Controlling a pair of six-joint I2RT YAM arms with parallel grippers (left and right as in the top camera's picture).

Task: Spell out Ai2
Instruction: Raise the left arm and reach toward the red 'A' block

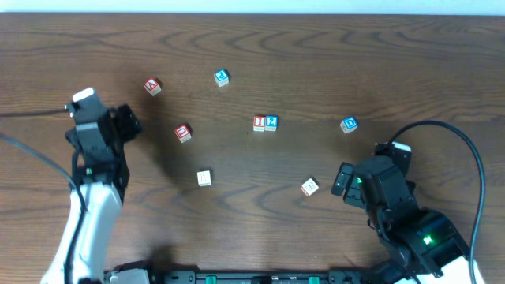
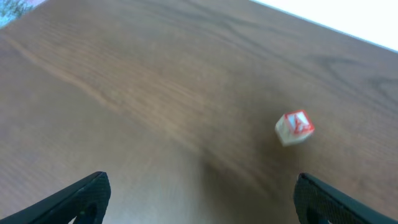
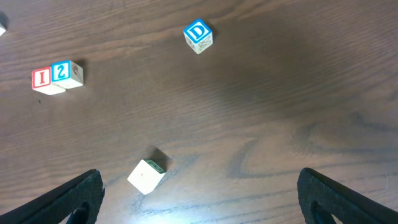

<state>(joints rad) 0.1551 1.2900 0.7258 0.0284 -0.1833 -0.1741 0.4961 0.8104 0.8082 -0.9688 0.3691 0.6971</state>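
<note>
A block sits toward the far left of the table, well apart from the I block and 2 block. Those two touch side by side at mid-table, which I judge to be the end of the word already laid, with the spot left of the I waiting for the A. My left jaws hang spread wide and empty near the A, so I reckon that's my pick. There's bare wood all round it, and the far edge is not close. One red block, letter unreadable, lies near the line toward the I. My right jaws are spread and empty too, low over the table by a pale block, with the D block beyond.
</note>
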